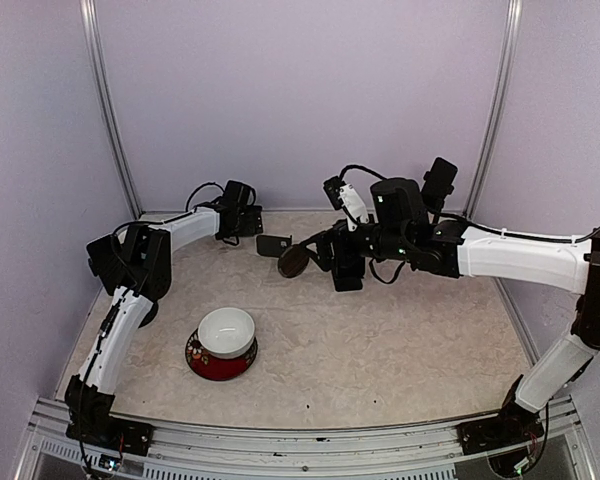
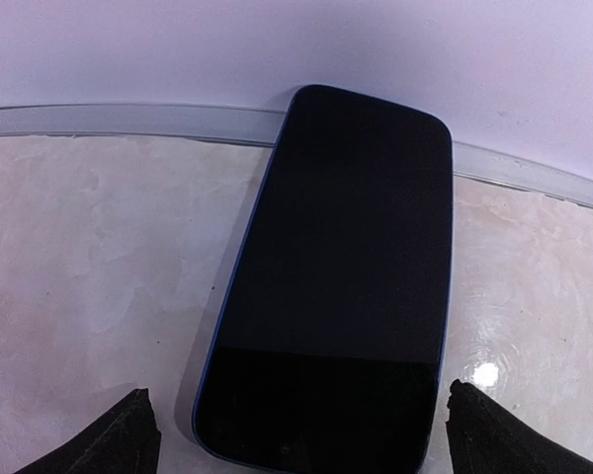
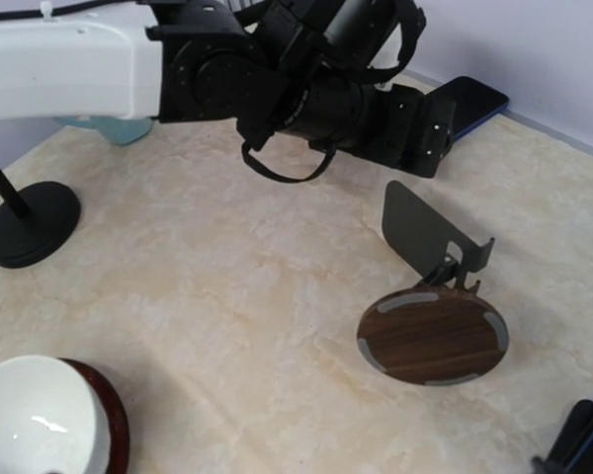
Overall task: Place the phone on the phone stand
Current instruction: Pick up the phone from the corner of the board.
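The phone (image 2: 346, 276), black-screened with a blue edge, lies flat on the table against the back wall rail. My left gripper (image 2: 316, 439) is open and straddles the phone's near end, its fingertips (image 2: 128, 434) clear of both edges. In the top view the left gripper (image 1: 242, 222) covers the phone. The phone stand (image 3: 433, 336) lies tipped over, its round wooden base facing up and its grey plate (image 3: 420, 227) behind. The right gripper (image 1: 345, 268) hovers just right of the stand (image 1: 285, 255), open and empty; only one finger (image 3: 578, 444) shows in its wrist view.
A white bowl (image 1: 226, 331) sits on a red plate (image 1: 205, 366) at the front left. A black post on a round foot (image 3: 30, 222) stands at the left. Purple walls close in the back and both sides.
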